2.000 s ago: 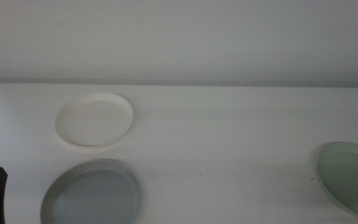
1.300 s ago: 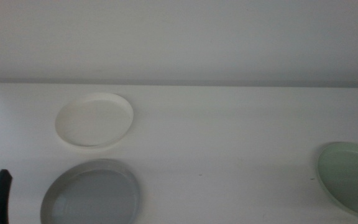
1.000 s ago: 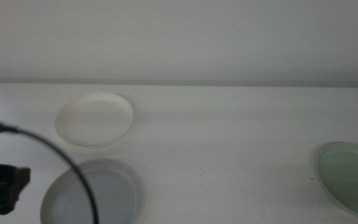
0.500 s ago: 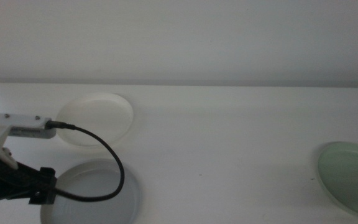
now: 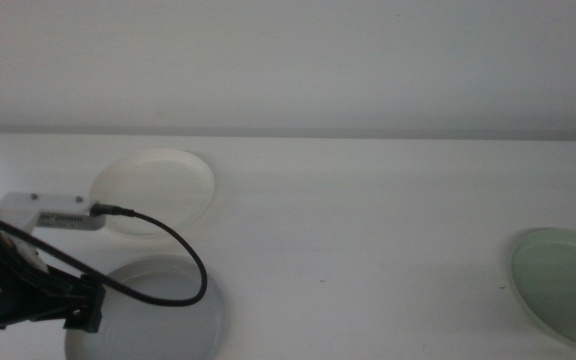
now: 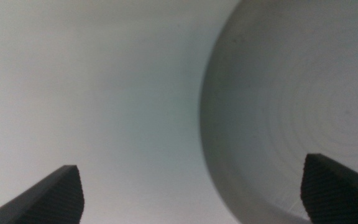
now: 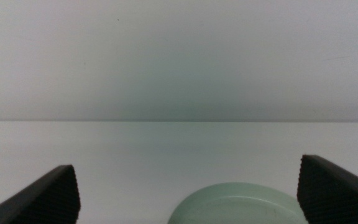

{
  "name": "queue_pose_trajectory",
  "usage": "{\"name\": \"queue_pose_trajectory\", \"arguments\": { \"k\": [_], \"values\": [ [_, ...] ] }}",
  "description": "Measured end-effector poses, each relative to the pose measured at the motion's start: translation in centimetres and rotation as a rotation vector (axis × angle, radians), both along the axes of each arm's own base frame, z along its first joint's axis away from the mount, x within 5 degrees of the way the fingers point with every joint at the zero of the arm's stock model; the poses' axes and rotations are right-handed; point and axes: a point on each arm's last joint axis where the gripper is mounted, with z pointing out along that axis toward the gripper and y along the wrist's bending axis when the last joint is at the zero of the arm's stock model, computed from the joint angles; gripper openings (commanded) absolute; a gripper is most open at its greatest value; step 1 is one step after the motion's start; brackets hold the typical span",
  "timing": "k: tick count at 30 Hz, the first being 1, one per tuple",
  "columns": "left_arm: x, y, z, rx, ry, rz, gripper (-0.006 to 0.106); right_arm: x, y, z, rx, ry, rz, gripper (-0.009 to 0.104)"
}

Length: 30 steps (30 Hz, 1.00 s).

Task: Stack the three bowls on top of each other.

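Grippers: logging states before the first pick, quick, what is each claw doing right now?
Left claw: open, empty, above the grey bowl at its rim.
Right claw: open, empty, waiting near the mint green bowl.

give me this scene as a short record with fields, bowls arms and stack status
white bowl: far left of the table, alone
grey bowl: near left, partly under the left arm
mint green bowl: right edge, alone
left gripper: open, over the grey bowl's rim, one jaw over the bowl, one over bare table
right gripper: open, waiting, the mint green bowl just ahead of it
stack status: none stacked, all three apart
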Motion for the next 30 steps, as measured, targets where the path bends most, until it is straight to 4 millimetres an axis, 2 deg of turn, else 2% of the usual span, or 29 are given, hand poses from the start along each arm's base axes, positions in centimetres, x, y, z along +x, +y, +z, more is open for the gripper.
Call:
{"name": "queue_pose_trajectory", "arguments": {
  "k": [6,11,14,17,22,23,27,30],
  "values": [
    [0.9,-0.1,-2.1,-0.014,0.053,0.012,0.093,0.0,0.0,0.0,0.000,0.000,0.000,0.093],
    [1.4,-0.1,-3.4,-0.013,0.075,0.007,0.080,0.0,0.0,0.0,0.000,0.000,0.000,0.093],
    [1.5,-0.2,-4.0,-0.015,0.093,-0.001,0.064,0.0,0.0,0.0,0.000,0.000,0.000,0.093],
    [1.6,-0.2,-4.5,-0.022,0.104,-0.007,0.044,0.0,0.0,0.0,0.000,0.000,0.000,0.093],
    [1.8,-0.5,-4.6,-0.053,0.106,0.018,0.003,0.0,0.0,0.0,0.000,0.000,0.000,0.093],
    [1.8,-0.5,-4.6,-0.057,0.105,0.022,-0.002,0.0,0.0,0.0,0.000,0.000,0.000,0.093],
    [1.8,-0.6,-4.0,-0.069,0.093,0.030,-0.002,0.0,0.0,0.0,0.000,0.000,0.000,0.093],
    [1.3,-0.7,-2.3,-0.079,0.078,0.031,-0.002,0.0,0.0,0.0,0.000,0.000,0.000,0.093]
  ]
}}
